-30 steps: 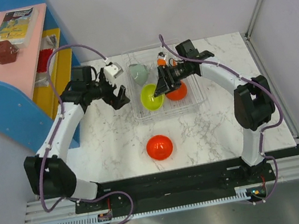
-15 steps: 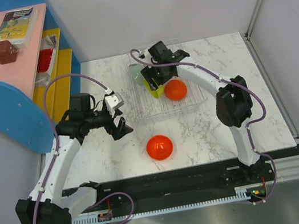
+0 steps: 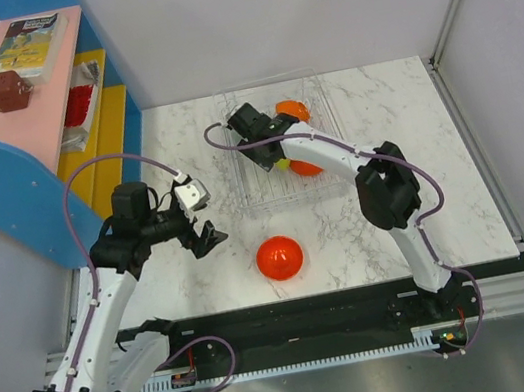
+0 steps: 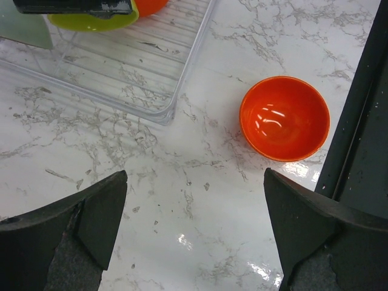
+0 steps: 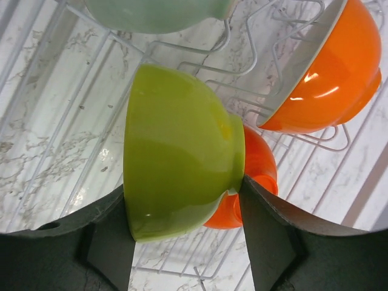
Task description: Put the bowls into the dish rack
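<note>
Pinching a green bowl [image 5: 176, 139] over the dish rack [image 4: 145, 66], the right gripper [image 5: 183, 200] is hemmed in by 2 orange bowls [image 5: 321, 73] and a pale bowl [image 5: 157, 12]. The left gripper [image 4: 194, 182] hangs spread above the table [image 4: 73, 145], near a loose bowl [image 4: 284, 117].

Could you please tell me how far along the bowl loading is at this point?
Done: a pale green bowl and two orange bowls sit in the dish rack. In hand: the right claw grips a lime bowl over the rack's wires, not yet released. Left: a loose orange bowl sits upright on the table outside the rack, with the open left claw off to its left.
</note>
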You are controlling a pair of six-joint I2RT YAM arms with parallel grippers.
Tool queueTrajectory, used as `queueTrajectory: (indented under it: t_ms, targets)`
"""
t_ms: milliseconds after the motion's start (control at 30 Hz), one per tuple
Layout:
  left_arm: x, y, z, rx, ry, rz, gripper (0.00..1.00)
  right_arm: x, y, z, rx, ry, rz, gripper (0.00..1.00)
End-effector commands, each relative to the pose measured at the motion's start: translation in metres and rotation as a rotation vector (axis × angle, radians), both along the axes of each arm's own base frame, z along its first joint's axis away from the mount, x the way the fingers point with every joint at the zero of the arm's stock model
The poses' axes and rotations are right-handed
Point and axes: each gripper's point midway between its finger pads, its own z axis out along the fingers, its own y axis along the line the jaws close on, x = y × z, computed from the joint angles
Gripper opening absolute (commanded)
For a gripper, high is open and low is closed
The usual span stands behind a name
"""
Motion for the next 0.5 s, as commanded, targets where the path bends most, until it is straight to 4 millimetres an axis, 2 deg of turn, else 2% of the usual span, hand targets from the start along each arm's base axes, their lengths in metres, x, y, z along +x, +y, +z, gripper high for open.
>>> queueTrajectory:
  t_ms: [0, 167, 367, 400, 467]
  targets:
    - [0.001, -0.002, 0.008, -0.031, -0.033, -0.012, 1.00, 0.013, -0.001, 0.022, -0.135, -0.155, -0.037, 0.00]
    - [0.000, -0.003, 0.005, -0.032, -0.026, -0.019, 1.00, 0.011, 0.006, 0.016, -0.216, -0.185, -0.012, 0.00]
    - [-0.002, -0.003, 0.004, -0.038, -0.019, -0.022, 1.00, 0.004, 0.018, -0.003, -0.291, -0.177, 0.034, 0.00]
    - [-0.001, -0.003, 0.003, -0.039, -0.019, -0.023, 1.00, 0.003, 0.019, -0.008, -0.309, -0.174, 0.046, 0.02]
    - [-0.001, -0.003, 0.004, -0.041, -0.020, -0.024, 1.00, -0.002, 0.025, -0.014, -0.336, -0.170, 0.067, 0.12]
